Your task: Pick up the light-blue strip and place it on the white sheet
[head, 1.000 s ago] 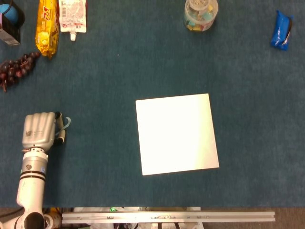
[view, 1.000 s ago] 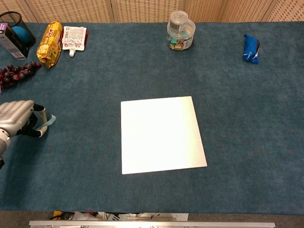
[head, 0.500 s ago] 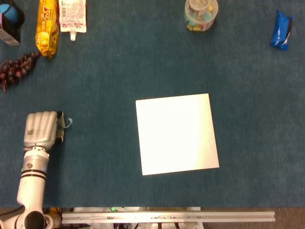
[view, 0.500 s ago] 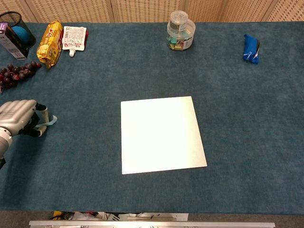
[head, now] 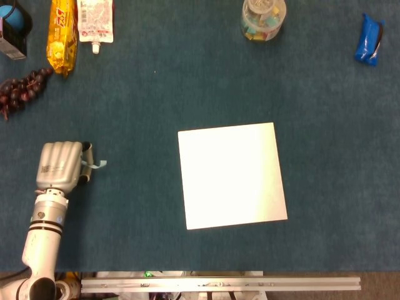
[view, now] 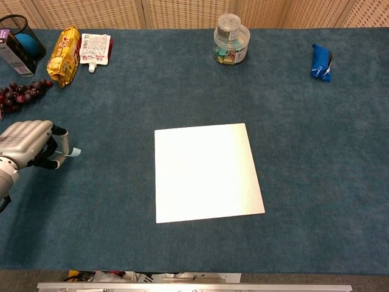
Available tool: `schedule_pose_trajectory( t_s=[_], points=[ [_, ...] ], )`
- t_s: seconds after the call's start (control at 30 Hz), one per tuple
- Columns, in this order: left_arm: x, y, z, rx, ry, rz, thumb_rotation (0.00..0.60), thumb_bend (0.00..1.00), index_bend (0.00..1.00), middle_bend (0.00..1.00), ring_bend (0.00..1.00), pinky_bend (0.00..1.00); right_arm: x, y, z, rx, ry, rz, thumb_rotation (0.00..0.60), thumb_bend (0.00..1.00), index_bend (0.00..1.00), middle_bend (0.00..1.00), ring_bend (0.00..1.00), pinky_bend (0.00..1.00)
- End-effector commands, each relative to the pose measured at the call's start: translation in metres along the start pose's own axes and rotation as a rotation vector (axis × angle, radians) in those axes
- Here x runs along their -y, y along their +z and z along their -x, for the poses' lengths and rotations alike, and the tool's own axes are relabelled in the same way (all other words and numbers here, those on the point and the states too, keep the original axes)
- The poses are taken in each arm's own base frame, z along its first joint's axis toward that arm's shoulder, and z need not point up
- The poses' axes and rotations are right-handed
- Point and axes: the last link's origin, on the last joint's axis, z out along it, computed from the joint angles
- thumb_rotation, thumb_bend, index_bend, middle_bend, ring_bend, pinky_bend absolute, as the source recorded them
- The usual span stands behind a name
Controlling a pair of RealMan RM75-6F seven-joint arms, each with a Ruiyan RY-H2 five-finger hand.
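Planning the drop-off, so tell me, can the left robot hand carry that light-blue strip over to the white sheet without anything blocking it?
Probably yes. The left robot hand holds the light-blue strip, and only bare blue cloth lies between it and the white sheet. The grapes and snack packets sit farther back.

table (head: 187,87): matt blue cloth | white sheet (head: 231,175): smooth, likely paper

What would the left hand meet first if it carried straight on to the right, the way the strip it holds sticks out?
Probably the white sheet. The left hand holds the light-blue strip beside the sheet's upper half, with only bare blue cloth between them. Its height above the table is unclear.
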Motion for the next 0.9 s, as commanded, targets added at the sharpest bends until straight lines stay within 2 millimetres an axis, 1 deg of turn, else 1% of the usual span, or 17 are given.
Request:
schedule_pose_trajectory(
  t_s=[0.03, 0.23, 0.3, 0.37, 0.43, 0.5, 0.67, 0.9],
  points=[
    [-0.011, 0.000, -0.009, -0.024, 0.017, 0.068, 0.600, 0.38, 0.58, 0.90, 1.00, 1.00, 0.001, 0.000, 0.000, 0.001, 0.001, -0.003, 0.600, 0.23, 0.51, 0.59, 0.67, 0.69],
    [-0.042, -0.002, -0.021, -0.053, 0.076, 0.209, 0.600, 0.38, 0.58, 0.90, 1.00, 1.00, 0.005, 0.002, 0.002, 0.004, 0.004, -0.017, 0.600, 0.23, 0.51, 0.59, 0.67, 0.69],
    [-0.045, -0.002, -0.022, -0.053, 0.081, 0.223, 0.600, 0.38, 0.58, 0.90, 1.00, 1.00, 0.006, 0.002, 0.002, 0.005, 0.004, -0.018, 0.600, 0.23, 0.51, 0.59, 0.67, 0.69],
    [-0.054, -0.002, -0.024, -0.054, 0.091, 0.254, 0.600, 0.38, 0.58, 0.90, 1.00, 1.00, 0.006, 0.003, 0.002, 0.007, 0.004, -0.021, 0.600, 0.23, 0.51, 0.59, 0.67, 0.69],
    [-0.076, -0.001, -0.027, -0.061, 0.112, 0.330, 0.600, 0.38, 0.58, 0.90, 1.00, 1.00, 0.008, 0.003, 0.002, 0.008, 0.005, -0.027, 0.600, 0.23, 0.51, 0.59, 0.67, 0.69],
    [-0.087, 0.000, -0.028, -0.065, 0.124, 0.360, 0.600, 0.38, 0.58, 0.90, 1.00, 1.00, 0.009, 0.003, 0.001, 0.005, 0.004, -0.030, 0.600, 0.23, 0.51, 0.59, 0.67, 0.69],
    [-0.112, 0.002, -0.027, -0.058, 0.134, 0.416, 0.600, 0.38, 0.58, 0.90, 1.00, 1.00, 0.011, 0.002, -0.001, 0.001, 0.001, -0.032, 0.600, 0.23, 0.51, 0.59, 0.67, 0.69],
    [-0.137, 0.009, -0.021, -0.051, 0.157, 0.450, 0.600, 0.38, 0.58, 0.90, 1.00, 1.00, 0.012, 0.000, -0.003, 0.001, -0.003, -0.031, 0.600, 0.23, 0.51, 0.59, 0.67, 0.69]
  ],
)
